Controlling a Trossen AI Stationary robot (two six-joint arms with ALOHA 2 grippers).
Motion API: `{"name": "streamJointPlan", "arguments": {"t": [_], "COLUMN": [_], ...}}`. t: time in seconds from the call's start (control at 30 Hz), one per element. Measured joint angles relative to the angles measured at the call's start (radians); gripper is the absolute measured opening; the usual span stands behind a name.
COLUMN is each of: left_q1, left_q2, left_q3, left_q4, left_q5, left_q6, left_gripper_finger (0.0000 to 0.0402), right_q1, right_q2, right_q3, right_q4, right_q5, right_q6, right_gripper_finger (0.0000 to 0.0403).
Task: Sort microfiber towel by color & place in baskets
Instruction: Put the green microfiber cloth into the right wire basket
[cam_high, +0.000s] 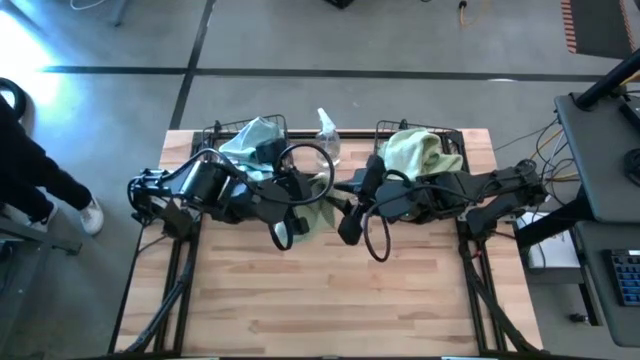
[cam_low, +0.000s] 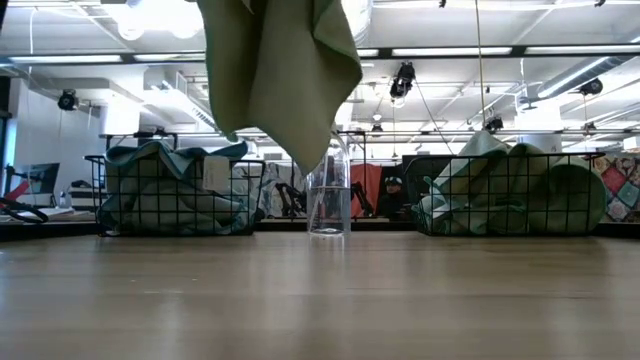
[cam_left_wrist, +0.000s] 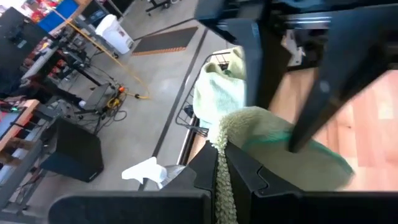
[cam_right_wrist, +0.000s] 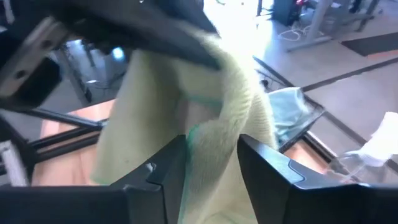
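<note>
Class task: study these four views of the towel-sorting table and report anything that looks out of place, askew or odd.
One oddity: a clear spray bottle stands between the two baskets, though it is no towel. Otherwise, a pale yellow-green towel hangs in mid-air above the table, pinched by the left gripper, with the right gripper open around it.

Two black wire baskets at the table's (cam_high: 330, 300) far edge — left basket (cam_high: 213, 133) with light blue towels (cam_high: 250, 138), right basket (cam_high: 462, 140) with yellow-green towels (cam_high: 415, 152). Clear spray bottle (cam_high: 327, 135) between them. Both arms meeting mid-table, left gripper (cam_high: 312, 190) and right gripper (cam_high: 345, 192) close together at a pale green towel (cam_high: 315, 212) — fingers not discernible.
</note>
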Motion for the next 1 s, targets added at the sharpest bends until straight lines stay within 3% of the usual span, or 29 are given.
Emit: {"name": "streamJointPlan", "arguments": {"t": [0.47, 0.83, 1.0], "left_q1": [-0.001, -0.001, -0.001], "left_q2": [-0.008, -0.011, -0.011], "left_q3": [0.008, 0.009, 0.009], "left_q4": [0.001, 0.020, 0.022], "left_q5": [0.189, 0.192, 0.192], "left_q6": [-0.018, 0.008, 0.009], "left_gripper_finger": [0.0001, 0.0001, 0.0001], "right_q1": [-0.028, -0.033, -0.033], "right_q2": [0.000, 0.000, 0.000], "right_q3": [0.000, 0.000, 0.000], "right_q4": [0.000, 0.001, 0.001], "right_q5": [0.007, 0.004, -0.010], "right_q6": [0.000, 0.004, 0.004], "right_gripper_finger": [0.0156, 0.0154, 0.0130]}}
